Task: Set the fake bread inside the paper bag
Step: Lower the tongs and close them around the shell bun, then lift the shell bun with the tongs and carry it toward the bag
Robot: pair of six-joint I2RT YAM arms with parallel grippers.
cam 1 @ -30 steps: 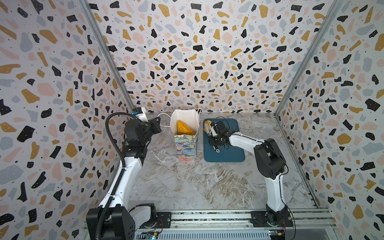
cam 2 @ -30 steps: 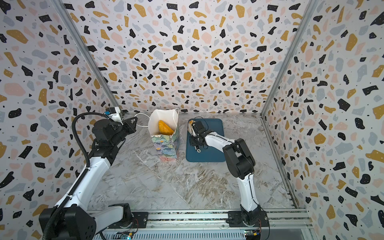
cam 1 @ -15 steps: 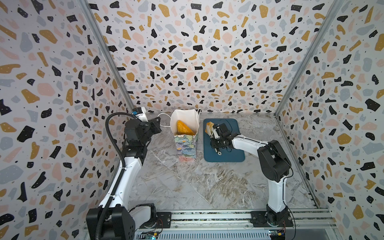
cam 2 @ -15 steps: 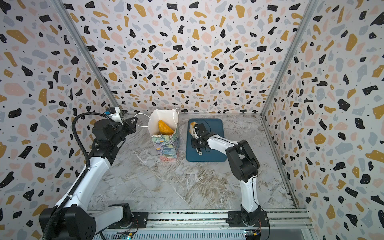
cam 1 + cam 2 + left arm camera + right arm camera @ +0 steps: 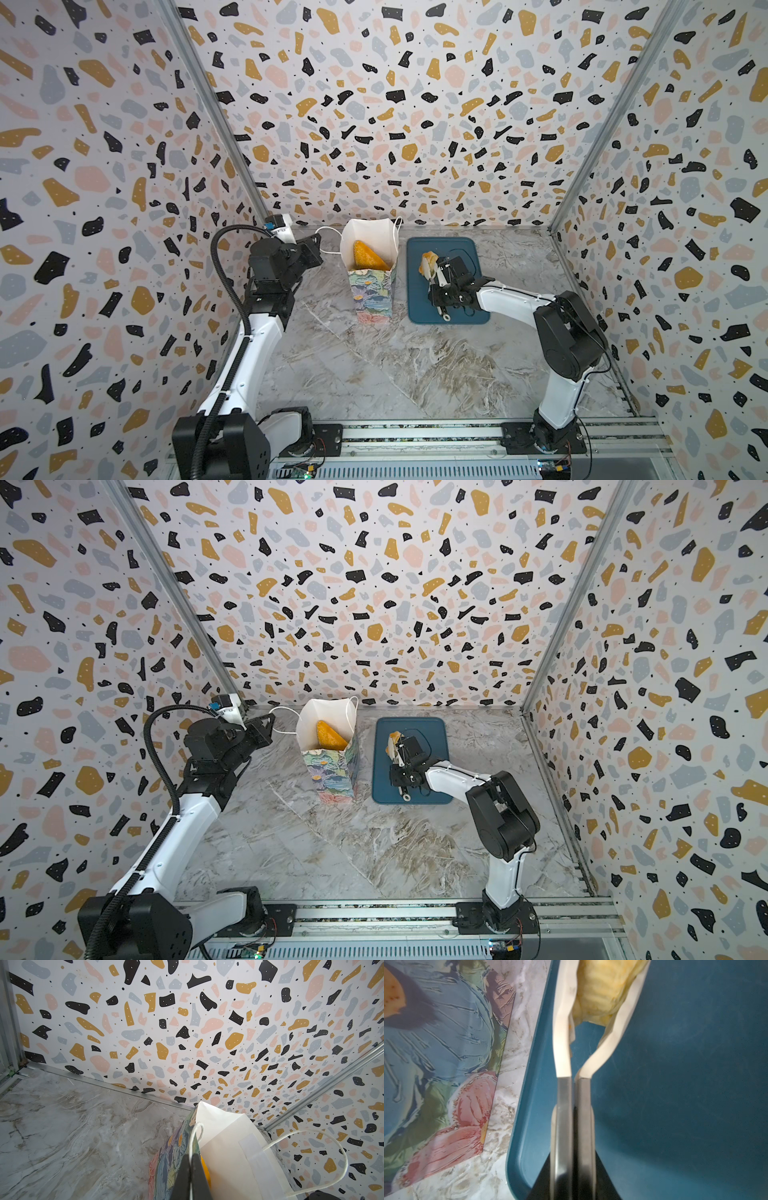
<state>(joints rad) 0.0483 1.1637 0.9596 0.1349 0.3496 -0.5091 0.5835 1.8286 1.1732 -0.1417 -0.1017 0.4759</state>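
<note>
Right wrist view explains most of the arrangement: the right gripper [image 5: 574,1186] is clamped narrow on the metal arms of a pair of tongs [image 5: 563,1043]. The white tips of those tongs, well ahead of the jaws, pinch a pale ridged bread [image 5: 600,995] that appears lifted off the dark-blue tray [image 5: 685,1095]. Working through the tongs gives the arm extra reach and a slim tool, which I judge suits a tall, narrow opening better than the bulky wrist would. The paper bag [image 5: 442,1047] stands just to one side of the tongs, beyond the tray's rim, so the carry across should be short. On the far side of the bag from this gripper, the left wrist view shows the left gripper [image 5: 190,1174] with its jaws pressed together on a thin white cord handle [image 5: 195,1132]. That hold most likely steadies the light bag and draws its mouth open, so it neither tips nor folds shut when something drops in. In a top view an orange loaf [image 5: 368,257] already leans inside the bag, between the two grippers. No other bread shows on the uncovered parts of the tray, so this piece looks like the last to go in.
</note>
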